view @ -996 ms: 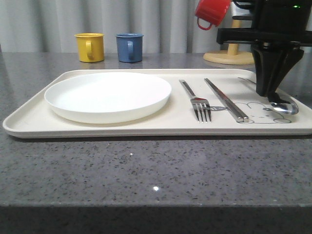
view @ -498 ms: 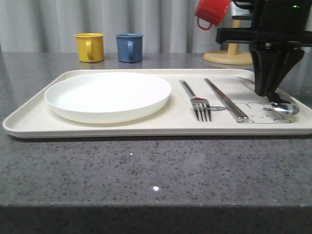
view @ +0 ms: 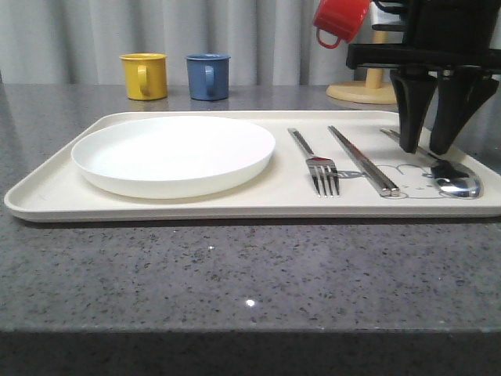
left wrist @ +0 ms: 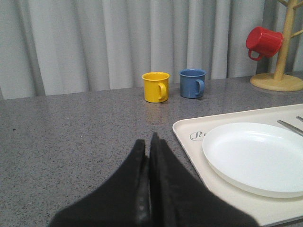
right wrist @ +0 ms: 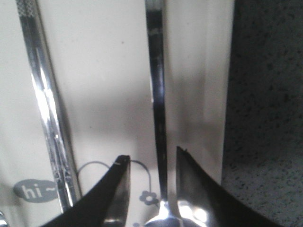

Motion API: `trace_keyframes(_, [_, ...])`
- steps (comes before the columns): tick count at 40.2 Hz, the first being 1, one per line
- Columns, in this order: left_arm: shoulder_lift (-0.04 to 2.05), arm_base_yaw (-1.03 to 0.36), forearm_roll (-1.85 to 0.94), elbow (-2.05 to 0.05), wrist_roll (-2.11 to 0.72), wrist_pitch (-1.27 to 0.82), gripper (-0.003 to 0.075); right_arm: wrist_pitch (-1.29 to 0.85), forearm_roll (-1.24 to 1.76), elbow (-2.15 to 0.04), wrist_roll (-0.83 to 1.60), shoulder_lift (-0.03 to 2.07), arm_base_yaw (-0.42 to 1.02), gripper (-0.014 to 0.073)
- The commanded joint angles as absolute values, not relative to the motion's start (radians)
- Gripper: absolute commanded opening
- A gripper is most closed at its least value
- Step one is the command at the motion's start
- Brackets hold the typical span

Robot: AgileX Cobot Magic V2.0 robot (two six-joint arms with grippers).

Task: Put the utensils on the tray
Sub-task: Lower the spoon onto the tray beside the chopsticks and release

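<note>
— What's on the tray just now?

— A white plate takes up its left half, nothing on it. To the right of the plate lie the fork, then the chopsticks side by side, then the spoon nearest the right rim. All three lie flat on the tray, roughly parallel, with the fork's tines and the spoon's bowl toward us.

— And the mugs?

— A yellow mug and a blue mug stand on the counter behind the tray, near each other. A red mug hangs on a wooden stand further right. I can't see into any of them.

— What's the right arm doing?

— The right gripper hangs over the spoon's handle with its fingers spread, one on each side. From the wrist camera the handle runs up between the two tips with a gap either side, so nothing is clamped.

— Different from a moment ago?

— Yes. A second ago the fingers were pinched together low over the spoon, near its bowl. Now they've parted at about the same height, and the spoon lies freed on the tray, its bowl slightly nearer the front edge.

— The left one?

— The left gripper hangs above the bare counter left of the tray, fingers pressed together, empty.
</note>
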State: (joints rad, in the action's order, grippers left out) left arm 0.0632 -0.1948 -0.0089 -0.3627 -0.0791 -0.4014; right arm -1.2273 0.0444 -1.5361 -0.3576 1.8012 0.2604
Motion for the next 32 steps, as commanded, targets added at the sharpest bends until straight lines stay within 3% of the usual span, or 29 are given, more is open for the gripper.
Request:
trace_keyframes(1, [0.078, -0.196, -0.01, -0.39, -0.069, -0.322, -0.0018, -1.335, 0.017, -1.612, -0.355, 1.714, 0.261, 0.0279])
trace_keyframes(10, [0.078, -0.196, -0.01, -0.39, -0.069, -0.322, -0.0018, -1.329, 0.0, -1.753, -0.276, 1.597, 0.261, 0.024])
trace_keyframes(18, [0.078, -0.196, -0.01, -0.39, -0.069, -0.322, -0.0018, -1.305, -0.072, -1.748, -0.213, 1.485, 0.261, -0.0003])
trace_keyframes(22, [0.078, -0.196, -0.01, -0.39, -0.069, -0.322, -0.0018, -1.25, -0.103, -1.694, -0.209, 1.398, 0.261, -0.0075])
trace_keyframes(32, [0.078, -0.196, -0.01, -0.39, -0.069, -0.322, -0.0018, -0.968, -0.114, -1.349, -0.205, 1.081, 0.261, -0.0069])
